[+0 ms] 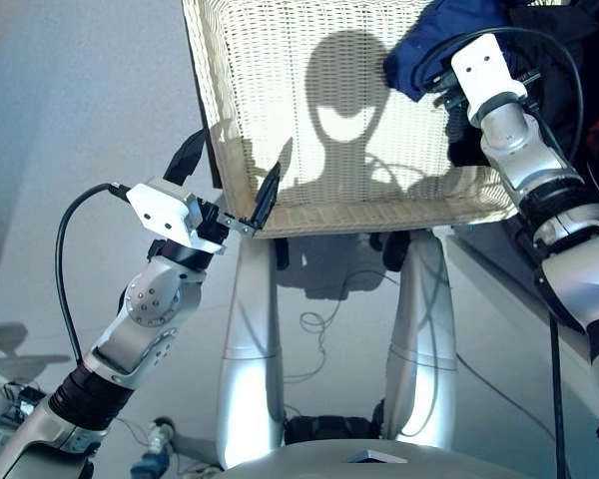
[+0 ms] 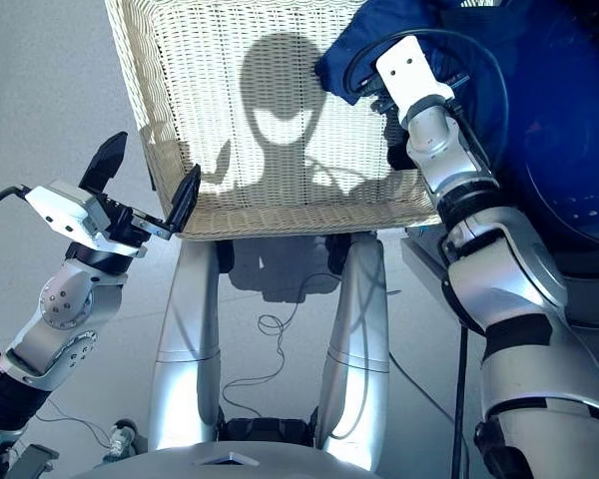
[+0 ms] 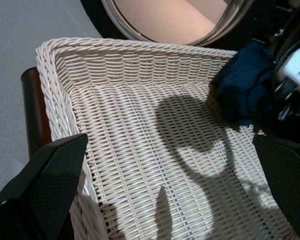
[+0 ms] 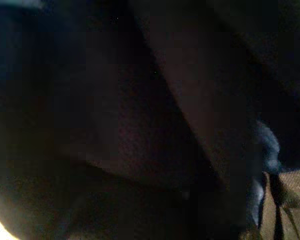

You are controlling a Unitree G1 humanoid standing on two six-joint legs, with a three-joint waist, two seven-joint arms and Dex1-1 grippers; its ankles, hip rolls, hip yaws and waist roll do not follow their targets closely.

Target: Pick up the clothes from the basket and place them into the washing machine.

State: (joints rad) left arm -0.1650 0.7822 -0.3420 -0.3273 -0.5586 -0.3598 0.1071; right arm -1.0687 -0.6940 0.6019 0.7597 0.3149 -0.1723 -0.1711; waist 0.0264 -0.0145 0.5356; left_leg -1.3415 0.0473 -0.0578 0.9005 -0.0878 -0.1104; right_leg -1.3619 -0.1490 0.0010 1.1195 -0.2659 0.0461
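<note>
Silver arms with black joint bands, white wrist blocks, black cables — black jaws.

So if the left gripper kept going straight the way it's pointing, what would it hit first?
Most likely the basket: the open left gripper straddles its near corner rim, so the woven rim or floor comes first, well before the navy garment.

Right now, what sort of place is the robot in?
Probably a laundry corner. A cream wicker basket holds a navy blue garment, and the round black-rimmed glass door of a front-loading washing machine shows just beyond it. The floor is plain grey.
</note>
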